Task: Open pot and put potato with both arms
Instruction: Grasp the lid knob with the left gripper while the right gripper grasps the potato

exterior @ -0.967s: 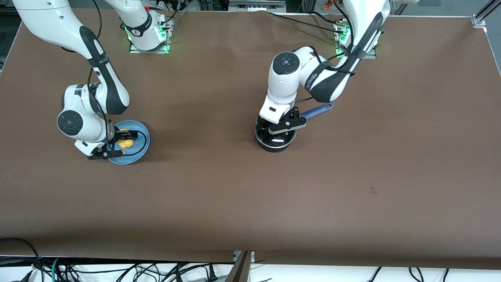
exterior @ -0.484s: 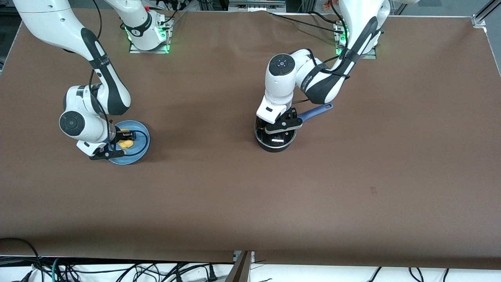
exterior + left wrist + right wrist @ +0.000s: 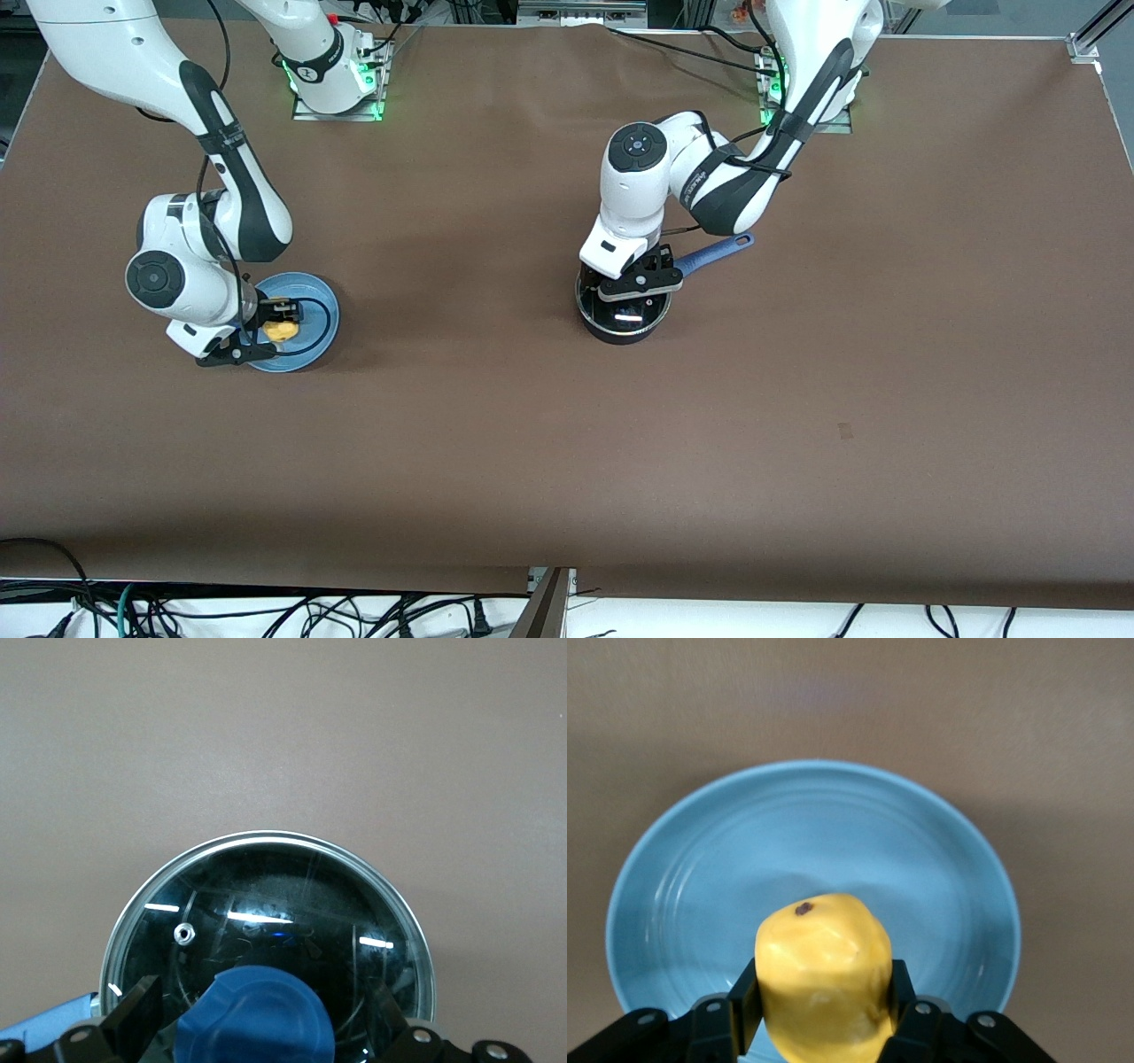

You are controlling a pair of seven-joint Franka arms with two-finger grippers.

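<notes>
**Potato pinched on plate; lid not yet off**

Right gripper (image 3: 276, 312), wrist angled down over the flat blue plate (image 3: 319, 310), pinches the lumpy yellow potato (image 3: 824, 979), apparently still on the plate, likely for carrying. Left gripper (image 3: 631, 282), pointing down, straddles the blue knob (image 3: 255, 1017) of the glass lid (image 3: 275, 904) on the black pot (image 3: 623, 330) mid-table; fingers (image 3: 137, 1014) spread beside it.

Even bright light, glare on lid (image 3: 266, 930)
</notes>
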